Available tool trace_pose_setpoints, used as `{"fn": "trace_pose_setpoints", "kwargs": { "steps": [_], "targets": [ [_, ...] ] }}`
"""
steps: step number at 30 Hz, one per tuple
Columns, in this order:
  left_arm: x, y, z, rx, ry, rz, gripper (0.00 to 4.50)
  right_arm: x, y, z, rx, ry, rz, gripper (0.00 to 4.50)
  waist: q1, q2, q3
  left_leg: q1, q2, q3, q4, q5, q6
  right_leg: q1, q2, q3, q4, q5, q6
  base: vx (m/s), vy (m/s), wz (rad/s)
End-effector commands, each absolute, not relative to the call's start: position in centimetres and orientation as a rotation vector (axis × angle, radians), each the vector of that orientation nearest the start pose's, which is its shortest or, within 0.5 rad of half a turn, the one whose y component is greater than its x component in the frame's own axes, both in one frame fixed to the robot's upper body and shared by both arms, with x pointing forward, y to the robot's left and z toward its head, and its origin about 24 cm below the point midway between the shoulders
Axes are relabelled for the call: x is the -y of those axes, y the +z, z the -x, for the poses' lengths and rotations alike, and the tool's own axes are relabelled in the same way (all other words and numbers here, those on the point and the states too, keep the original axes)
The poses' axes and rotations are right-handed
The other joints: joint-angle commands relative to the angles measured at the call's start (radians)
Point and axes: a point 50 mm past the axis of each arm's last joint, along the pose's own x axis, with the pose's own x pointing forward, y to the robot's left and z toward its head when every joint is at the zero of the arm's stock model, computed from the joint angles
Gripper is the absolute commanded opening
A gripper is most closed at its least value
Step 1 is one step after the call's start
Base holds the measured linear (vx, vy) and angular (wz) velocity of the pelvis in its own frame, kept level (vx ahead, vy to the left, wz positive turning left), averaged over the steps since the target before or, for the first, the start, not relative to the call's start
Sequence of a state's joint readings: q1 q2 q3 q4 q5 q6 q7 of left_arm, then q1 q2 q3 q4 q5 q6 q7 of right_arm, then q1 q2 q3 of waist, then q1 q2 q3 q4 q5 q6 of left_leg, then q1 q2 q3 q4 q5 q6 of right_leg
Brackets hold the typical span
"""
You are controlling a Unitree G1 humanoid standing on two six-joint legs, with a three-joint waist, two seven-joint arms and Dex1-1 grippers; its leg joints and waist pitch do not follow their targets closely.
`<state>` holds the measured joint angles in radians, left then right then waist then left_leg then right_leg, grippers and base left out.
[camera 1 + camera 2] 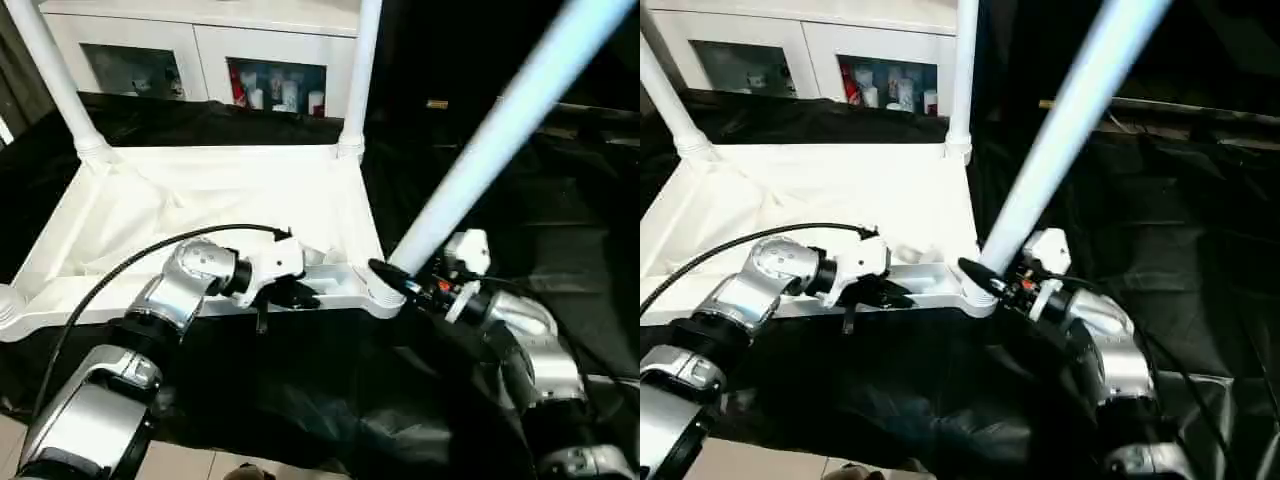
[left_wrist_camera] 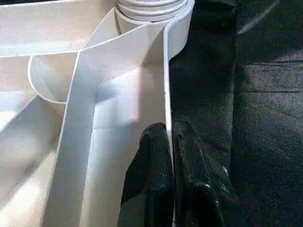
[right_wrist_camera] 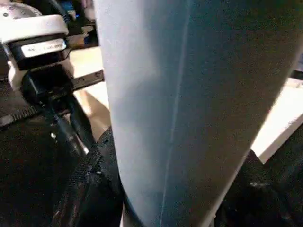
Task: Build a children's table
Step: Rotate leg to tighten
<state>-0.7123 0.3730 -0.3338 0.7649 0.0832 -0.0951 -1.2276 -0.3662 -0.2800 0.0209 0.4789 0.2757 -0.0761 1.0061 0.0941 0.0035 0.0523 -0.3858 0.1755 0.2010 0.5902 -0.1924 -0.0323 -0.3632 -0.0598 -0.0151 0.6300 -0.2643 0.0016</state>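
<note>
One white plastic rectangular tabletop lies upside down on the black-draped surface, its ribbed underside facing up. Three long white tapered tube legs show. Two stand upright in the round sockets of the far corners: the far-left leg and the far-right leg. The third leg leans steeply, its lower end at the near-right corner socket; whether it is seated there cannot be told.

The left hand has its two black fingers pressed together on the tabletop's thin near rim, one finger on each side of the wall, a little way along from the near-right corner.

The right hand is clamped around the leaning leg just above the socket, and the wrist view shows the tube between its fingers.

Behind the surface stands one white cabinet with glass doors and small items on its shelves.
</note>
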Motion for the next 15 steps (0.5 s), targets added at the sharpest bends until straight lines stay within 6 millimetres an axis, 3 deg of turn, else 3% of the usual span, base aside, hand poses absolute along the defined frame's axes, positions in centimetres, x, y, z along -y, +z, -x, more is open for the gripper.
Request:
{"fn": "trace_pose_setpoints", "kwargs": {
  "steps": [1,5,15],
  "targets": [
    [-13.2,7.2,-33.9,-0.364,-1.347,-0.621,0.00,14.8,1.0,-27.9,-0.287,1.108,-0.023,1.90,-0.003,-0.007,-0.046,0.027,0.071,-0.031,-0.073,-0.129,0.068,0.022,-0.092,0.034,-0.068,0.132,-0.272,0.000,0.000,0.00],
    [-13.2,7.1,-33.7,-0.361,-1.360,-0.617,0.00,15.0,0.5,-28.0,-0.332,1.142,-0.029,1.90,-0.004,-0.005,-0.043,0.027,0.073,-0.031,-0.075,-0.148,0.065,0.020,-0.094,0.035,-0.072,0.073,-0.274,0.000,0.000,0.00],
    [-13.3,7.4,-32.9,-0.364,-1.495,-0.589,0.00,15.7,0.8,-28.9,-0.350,1.205,0.009,1.90,-0.010,-0.001,-0.036,0.025,0.072,-0.030,-0.075,-0.132,0.078,0.017,-0.089,0.032,-0.066,0.139,-0.289,0.000,0.000,0.00]
  ]
}}
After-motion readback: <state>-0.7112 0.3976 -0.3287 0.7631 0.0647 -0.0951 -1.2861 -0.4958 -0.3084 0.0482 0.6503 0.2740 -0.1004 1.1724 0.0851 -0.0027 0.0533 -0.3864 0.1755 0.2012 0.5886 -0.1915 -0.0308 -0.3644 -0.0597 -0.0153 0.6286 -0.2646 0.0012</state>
